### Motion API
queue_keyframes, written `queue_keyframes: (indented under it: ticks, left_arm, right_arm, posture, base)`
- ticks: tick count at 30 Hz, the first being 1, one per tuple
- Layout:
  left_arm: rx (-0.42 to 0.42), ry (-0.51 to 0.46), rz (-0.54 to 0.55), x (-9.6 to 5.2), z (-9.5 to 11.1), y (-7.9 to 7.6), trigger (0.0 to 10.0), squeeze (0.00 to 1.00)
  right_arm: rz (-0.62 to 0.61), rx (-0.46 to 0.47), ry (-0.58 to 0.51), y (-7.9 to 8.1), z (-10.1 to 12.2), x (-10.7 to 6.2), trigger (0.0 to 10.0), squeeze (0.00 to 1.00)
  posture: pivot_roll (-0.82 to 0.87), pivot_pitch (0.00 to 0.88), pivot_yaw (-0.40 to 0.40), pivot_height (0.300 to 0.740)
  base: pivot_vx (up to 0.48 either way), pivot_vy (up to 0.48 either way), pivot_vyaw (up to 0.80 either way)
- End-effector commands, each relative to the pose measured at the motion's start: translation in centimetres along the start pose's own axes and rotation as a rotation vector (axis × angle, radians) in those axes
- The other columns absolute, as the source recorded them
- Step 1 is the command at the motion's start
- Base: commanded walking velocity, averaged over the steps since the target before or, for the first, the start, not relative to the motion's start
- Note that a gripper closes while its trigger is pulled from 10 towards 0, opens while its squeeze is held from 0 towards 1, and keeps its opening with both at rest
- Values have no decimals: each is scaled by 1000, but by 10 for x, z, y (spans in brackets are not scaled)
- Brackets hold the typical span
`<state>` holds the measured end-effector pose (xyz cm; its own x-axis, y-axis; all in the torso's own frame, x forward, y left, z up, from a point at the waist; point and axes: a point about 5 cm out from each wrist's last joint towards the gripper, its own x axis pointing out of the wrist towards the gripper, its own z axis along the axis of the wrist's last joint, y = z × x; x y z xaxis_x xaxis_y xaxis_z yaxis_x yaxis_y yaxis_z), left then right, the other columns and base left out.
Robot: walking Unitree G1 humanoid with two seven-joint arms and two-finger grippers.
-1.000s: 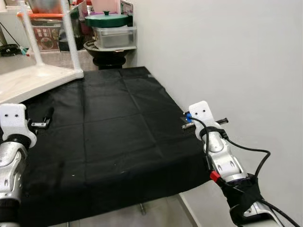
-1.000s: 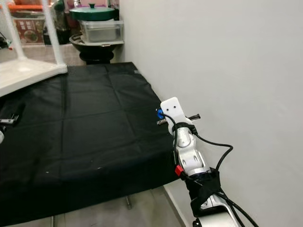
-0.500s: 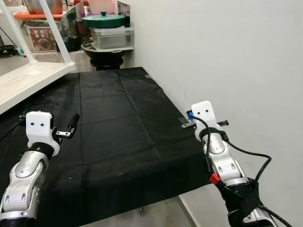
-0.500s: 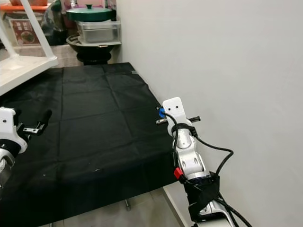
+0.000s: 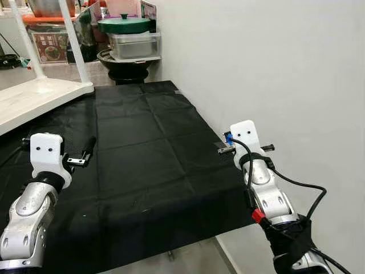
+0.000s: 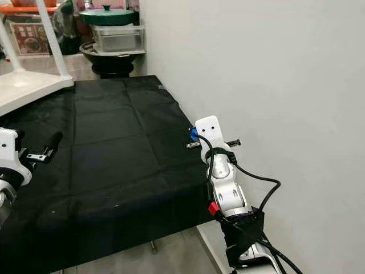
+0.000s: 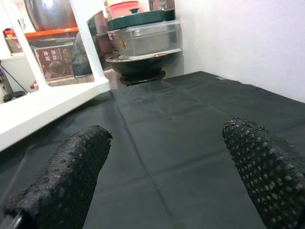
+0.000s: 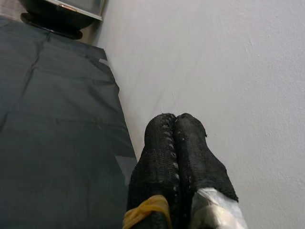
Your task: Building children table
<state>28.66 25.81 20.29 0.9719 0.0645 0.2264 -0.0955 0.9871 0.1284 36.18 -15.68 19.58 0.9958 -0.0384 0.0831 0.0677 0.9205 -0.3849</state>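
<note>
step: moving left gripper right, away from white table [image 5: 34, 97] | left gripper [image 7: 164, 179] wide open, empty | right gripper [image 8: 177, 143] pinched closed, empty | next: move left gripper right and back

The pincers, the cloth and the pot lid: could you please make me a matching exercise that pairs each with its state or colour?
Things:
1. left pincer
2. right pincer
3. cloth
4. pot lid

States or colours:
A. black
B. fingers pressed together
C. green
D. fingers spread wide

Pairs: 1-D, 2-B, 3-A, 4-C
</note>
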Motion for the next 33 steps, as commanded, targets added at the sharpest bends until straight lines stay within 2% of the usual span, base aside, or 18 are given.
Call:
queue_keyframes:
  ticks: [1,10,17,25,26,27,33]
  left_arm:
    - [-3,8,-16,-2,-1,-5,10000,0]
    - [-8,34,-76,-9,-5,-21,10000,0]
    - [2,42,-94,-13,-9,-28,10000,0]
    - [-22,56,-124,-21,-12,-40,10000,0]
    - [-22,58,-131,-22,-12,-43,10000,0]
    - [-25,61,-136,-24,-13,-45,10000,0]
    - [-28,65,-149,-26,-14,-51,10000,0]
  right_arm:
    - [-2,12,21,-2,-4,-3,10000,0]
    - [-2,37,24,0,-6,-9,10000,0]
    - [-1,52,28,2,-8,-11,10000,0]
    - [-2,73,36,6,-8,-14,10000,0]
    - [-4,111,24,6,-7,-16,10000,153]
    - [-9,136,11,5,-6,-18,10000,1000]
    - [19,172,-30,5,-2,-21,10000,1000]
  posture:
    - [79,0,-46,740]
    - [78,0,-43,740]
    - [80,0,-46,740]
    - [83,0,-49,740]
    - [84,0,-50,740]
    - [85,0,-49,740]
    - [86,0,-48,740]
  base:
    - [0,0,0]
    - [0,0,0]
    - [0,0,0]
    - [0,0,0]
    - [0,0,0]
    - [0,0,0]
    - [0,0,0]
